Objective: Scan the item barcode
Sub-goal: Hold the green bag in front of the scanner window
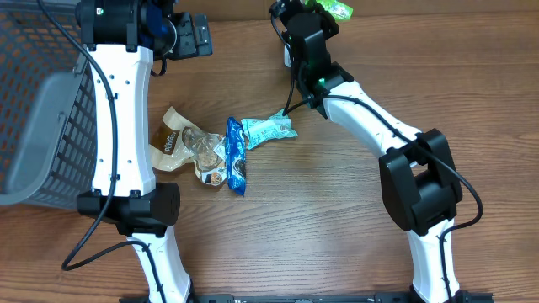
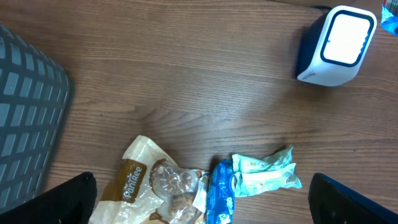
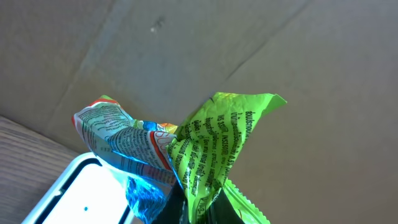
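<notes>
Right gripper (image 3: 200, 215) was pressed together on a crumpled green snack packet (image 3: 219, 144), pinching it at one end, so that the wrapper fanned out beyond the fingers. Small print showed on its green face, and a fold printed in red, white and blue bent off to the left. Just beneath that fold, in the right wrist view, lay the lit white window of the scanner (image 3: 65, 196). The packet was close above it, though whether the two touched could not be told. Seen from overhead, the packet (image 1: 334, 8) was at the far edge of the table (image 1: 337, 236), right of centre, with the right arm hiding most of the scanner.

Left gripper (image 1: 190, 35) was spread wide and held nothing, hanging over the far left part of the table beside the grey basket (image 1: 34, 109). Its camera looked down on the scanner (image 2: 336, 46) standing on the wood at the far right.

Three other packets lay together near the middle of the table: a brown cookie pouch (image 1: 178, 141) on the left, a blue packet (image 1: 236, 158) overlapping its right edge, and a teal packet (image 1: 269, 130) touching the blue one's far end.
</notes>
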{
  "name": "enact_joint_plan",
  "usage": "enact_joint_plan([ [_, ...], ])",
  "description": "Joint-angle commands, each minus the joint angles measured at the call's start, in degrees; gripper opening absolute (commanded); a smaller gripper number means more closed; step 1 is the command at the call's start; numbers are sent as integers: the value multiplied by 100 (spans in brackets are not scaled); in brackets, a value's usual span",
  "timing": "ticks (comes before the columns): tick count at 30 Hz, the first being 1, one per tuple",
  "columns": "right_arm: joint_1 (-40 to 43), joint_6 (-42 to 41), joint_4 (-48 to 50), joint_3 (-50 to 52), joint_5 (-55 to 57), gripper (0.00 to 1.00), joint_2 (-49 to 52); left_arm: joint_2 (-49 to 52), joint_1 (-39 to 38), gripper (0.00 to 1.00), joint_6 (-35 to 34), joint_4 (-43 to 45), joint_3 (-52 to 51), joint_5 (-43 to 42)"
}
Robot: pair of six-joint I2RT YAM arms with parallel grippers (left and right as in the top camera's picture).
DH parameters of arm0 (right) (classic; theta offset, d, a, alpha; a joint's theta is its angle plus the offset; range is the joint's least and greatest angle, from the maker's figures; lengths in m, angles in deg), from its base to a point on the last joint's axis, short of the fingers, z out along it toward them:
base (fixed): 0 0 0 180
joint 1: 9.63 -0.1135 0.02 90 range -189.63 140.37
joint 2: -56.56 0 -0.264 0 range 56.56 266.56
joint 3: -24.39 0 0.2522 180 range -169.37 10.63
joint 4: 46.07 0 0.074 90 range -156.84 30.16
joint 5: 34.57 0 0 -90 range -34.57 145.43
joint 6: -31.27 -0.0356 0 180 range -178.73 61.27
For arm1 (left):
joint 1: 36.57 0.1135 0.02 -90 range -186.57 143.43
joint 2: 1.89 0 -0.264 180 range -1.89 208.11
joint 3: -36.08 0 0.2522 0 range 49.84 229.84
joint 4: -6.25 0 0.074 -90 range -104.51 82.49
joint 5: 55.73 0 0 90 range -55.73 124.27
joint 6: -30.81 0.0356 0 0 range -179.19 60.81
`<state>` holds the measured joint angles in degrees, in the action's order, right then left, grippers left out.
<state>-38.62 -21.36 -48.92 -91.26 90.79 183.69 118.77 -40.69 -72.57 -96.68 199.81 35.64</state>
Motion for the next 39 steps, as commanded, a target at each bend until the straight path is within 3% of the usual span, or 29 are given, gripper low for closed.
enact_joint_plan([
  [1,-98,516,188,-120,125,4,-170,0,-7,100,4,2,61,52],
  [26,-131,581,68,-120,560,4,-208,0,-7,100,4,2,61,52],
  [33,-168,-616,-1318,-120,557,4,-730,0,-7,100,4,2,61,52],
  [39,-90,-2448,-3012,-127,39,4,-1910,0,-7,100,4,2,61,52],
])
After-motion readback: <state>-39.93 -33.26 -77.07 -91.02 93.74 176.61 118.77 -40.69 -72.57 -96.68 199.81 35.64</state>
